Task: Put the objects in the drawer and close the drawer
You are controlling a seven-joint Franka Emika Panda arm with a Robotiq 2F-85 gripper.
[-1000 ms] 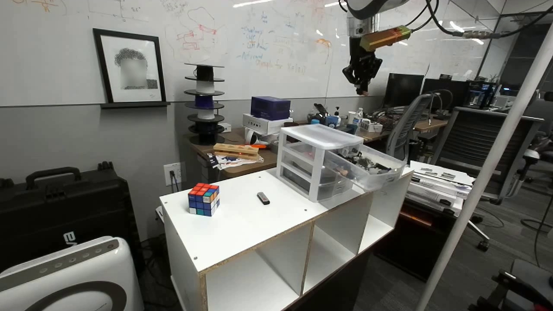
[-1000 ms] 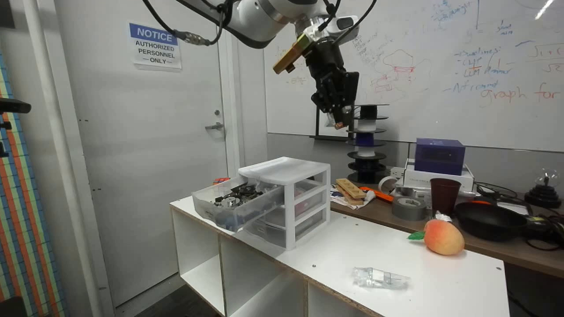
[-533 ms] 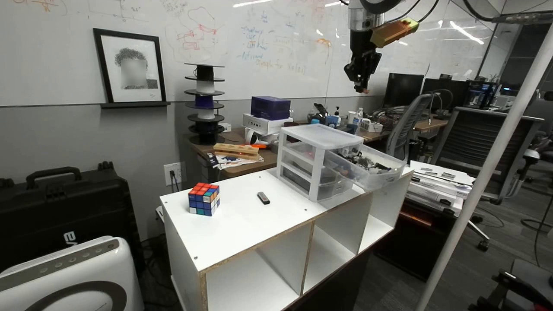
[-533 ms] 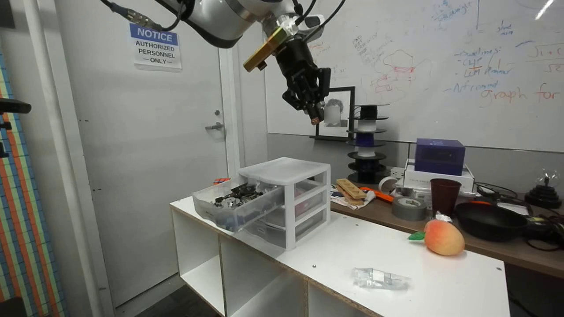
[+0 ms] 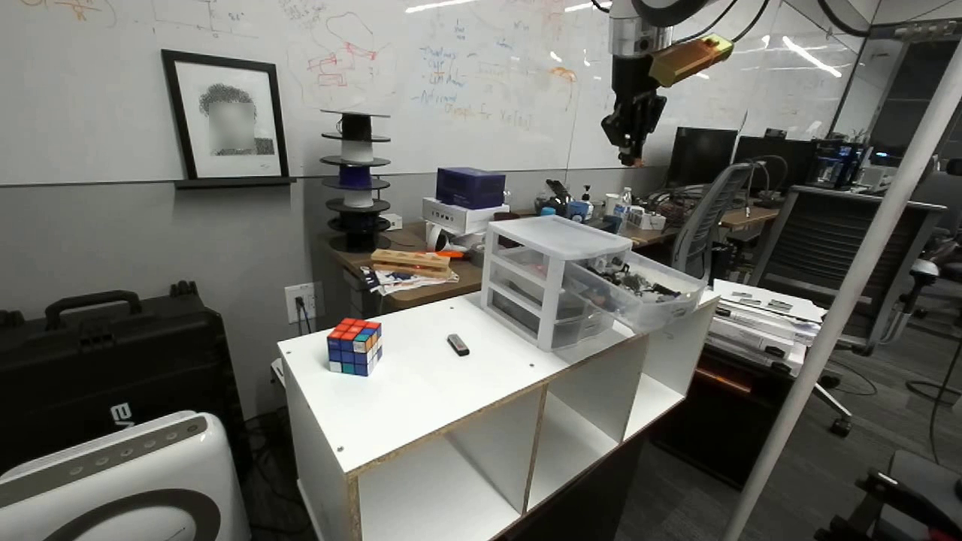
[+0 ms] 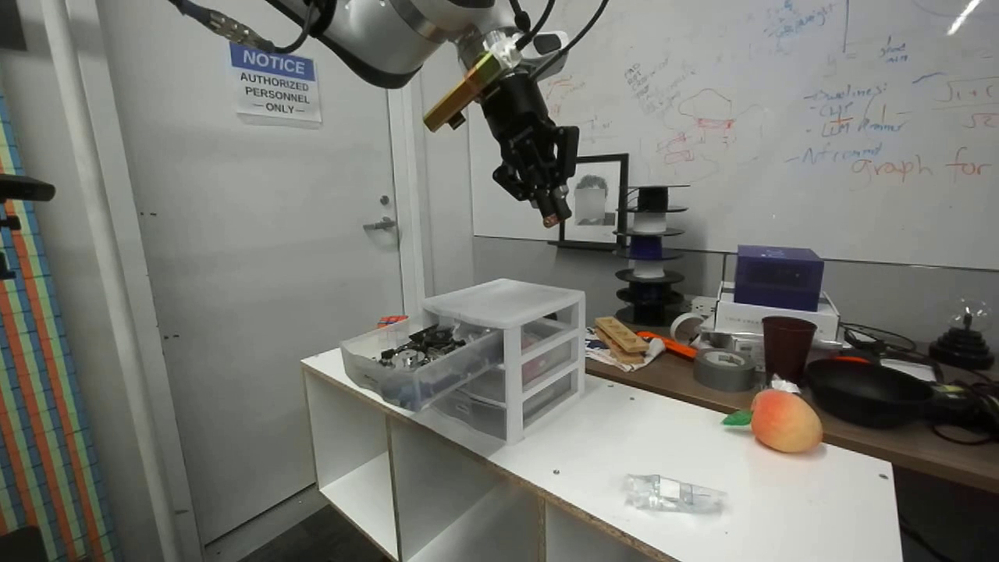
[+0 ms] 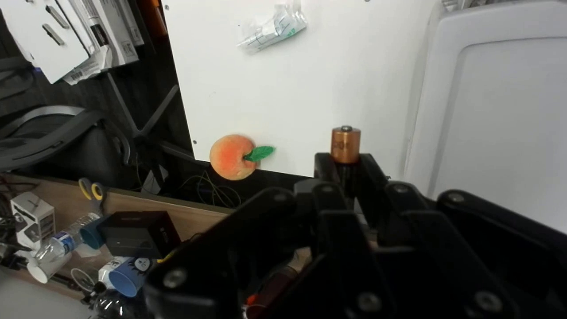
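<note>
My gripper [image 7: 347,170] is shut on a battery with a copper-coloured end [image 7: 345,144] and a dark body. In both exterior views the gripper [image 5: 631,155] [image 6: 555,211] hangs high above the drawer unit, the battery's end [image 6: 551,221] pointing down. The drawer [image 5: 671,309] [image 6: 460,375], the translucent top one of the small unit [image 6: 507,303], is pulled out, with dark and metallic bits [image 6: 425,346] inside. A short dark stick-like piece [image 5: 458,345] lies on the white cabinet top in an exterior view; the unit hides it elsewhere.
A Rubik's cube [image 5: 355,346] stands on the white cabinet [image 5: 421,406]. Past the unit lie a peach [image 6: 787,421] and a clear plastic packet [image 6: 673,494], also in the wrist view [image 7: 274,29]. A cluttered desk [image 6: 695,394] runs behind. A pale pole [image 5: 857,285] stands near the cabinet.
My gripper has moved left in an exterior view, with the battery still held, and has tilted a little. The drawer and the things on the cabinet have not moved.
</note>
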